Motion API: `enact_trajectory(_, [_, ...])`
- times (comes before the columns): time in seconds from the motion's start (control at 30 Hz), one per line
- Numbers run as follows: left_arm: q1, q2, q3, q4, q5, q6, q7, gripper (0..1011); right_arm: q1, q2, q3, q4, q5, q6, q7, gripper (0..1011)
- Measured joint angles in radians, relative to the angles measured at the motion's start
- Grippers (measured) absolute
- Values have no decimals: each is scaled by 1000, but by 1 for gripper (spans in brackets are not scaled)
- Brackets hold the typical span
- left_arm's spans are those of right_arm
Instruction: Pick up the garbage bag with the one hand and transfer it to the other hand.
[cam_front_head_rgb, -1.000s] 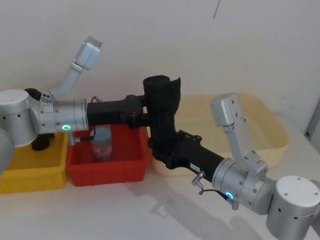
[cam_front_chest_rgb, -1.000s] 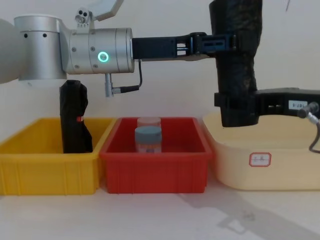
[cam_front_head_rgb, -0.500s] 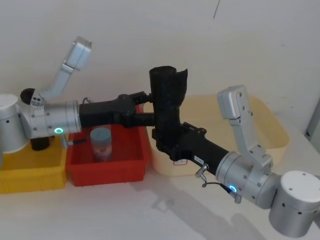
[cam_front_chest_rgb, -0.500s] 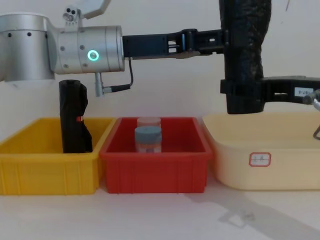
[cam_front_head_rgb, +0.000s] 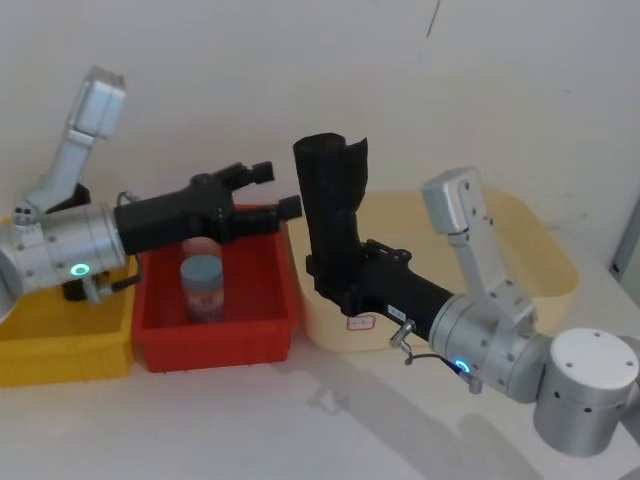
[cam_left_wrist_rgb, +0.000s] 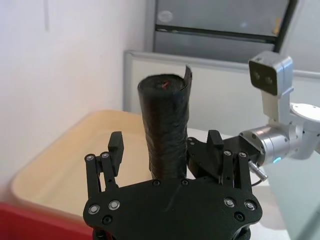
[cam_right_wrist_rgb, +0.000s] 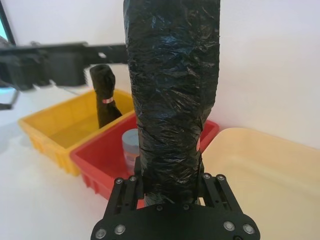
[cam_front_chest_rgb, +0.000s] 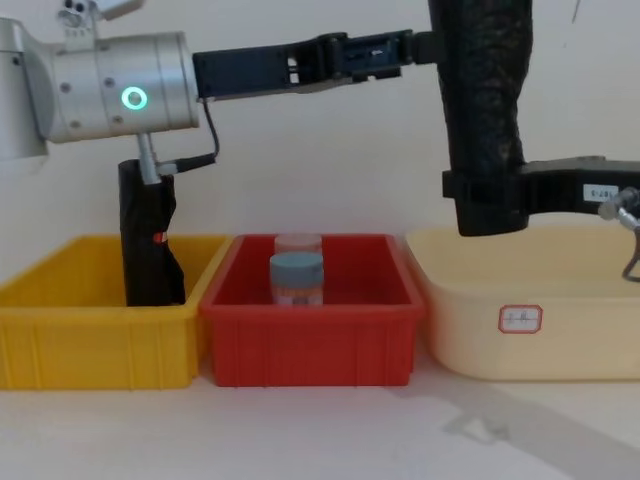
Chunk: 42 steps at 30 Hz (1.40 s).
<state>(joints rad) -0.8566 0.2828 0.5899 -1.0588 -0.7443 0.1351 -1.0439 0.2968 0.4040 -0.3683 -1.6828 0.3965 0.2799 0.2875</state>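
Note:
The garbage bag (cam_front_head_rgb: 330, 205), a thick black crinkled roll, stands upright in the air over the seam between the red bin and the beige tub. My right gripper (cam_front_head_rgb: 332, 272), the one with the white label, is shut on its lower part, and the clamp shows close up in the right wrist view (cam_right_wrist_rgb: 170, 181). In the chest view the garbage bag (cam_front_chest_rgb: 485, 100) rises above the right gripper (cam_front_chest_rgb: 487, 195). My left gripper (cam_front_head_rgb: 278, 188) stands open just left of the roll, apart from it. The left wrist view looks past its spread fingers (cam_left_wrist_rgb: 116, 150) at the garbage bag (cam_left_wrist_rgb: 163, 130).
A yellow bin (cam_front_chest_rgb: 100, 340) at the left holds another black roll (cam_front_chest_rgb: 148, 240) with a small red mark. The red bin (cam_front_chest_rgb: 310, 345) in the middle holds a grey-lidded jar (cam_front_chest_rgb: 296, 280). The beige tub (cam_front_chest_rgb: 560, 320) is at the right.
My left gripper has let go of the garbage bag and drawn back to the left. The right gripper keeps its hold on the roll, which has hardly shifted.

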Motion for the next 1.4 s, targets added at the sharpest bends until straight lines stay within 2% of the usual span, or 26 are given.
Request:
enact_trajectory(0.33, [119, 67, -68, -199, -11, -23, 170, 1001, 80, -32, -11, 92, -29, 5, 1, 536])
enact_trajectory(0.5, [177, 94, -97, -288, -15, -32, 248, 1001, 119, -61, -2, 136, -28, 37, -13, 536])
enact_trajectory(0.73, [263, 135, -135, -417, -17, -36, 368, 1001, 172, -114, 31, 199, -6, 116, -60, 536])
enact_trajectory(0.8, [271, 139, -138, -429, -17, -36, 377, 1001, 183, -126, 41, 212, -2, 135, -75, 536])
enact_trajectory(0.93, [304, 156, -149, -481, -14, -33, 437, 1001, 207, -157, 66, 247, 8, 175, -115, 536])
enact_trajectory(1.23, [354, 180, -163, -555, 8, -16, 545, 1001, 241, -195, 103, 306, 15, 218, -172, 539])
enact_trajectory(1.27, [357, 181, -164, -559, 9, -15, 551, 1001, 244, -197, 105, 309, 16, 221, -176, 597])
enact_trajectory(1.37, [366, 186, -166, -573, 14, -12, 572, 1001, 251, -205, 114, 322, 17, 229, -188, 655])
enact_trajectory(1.4, [369, 187, -167, -577, 15, -11, 576, 1001, 254, -209, 117, 327, 18, 233, -193, 710])
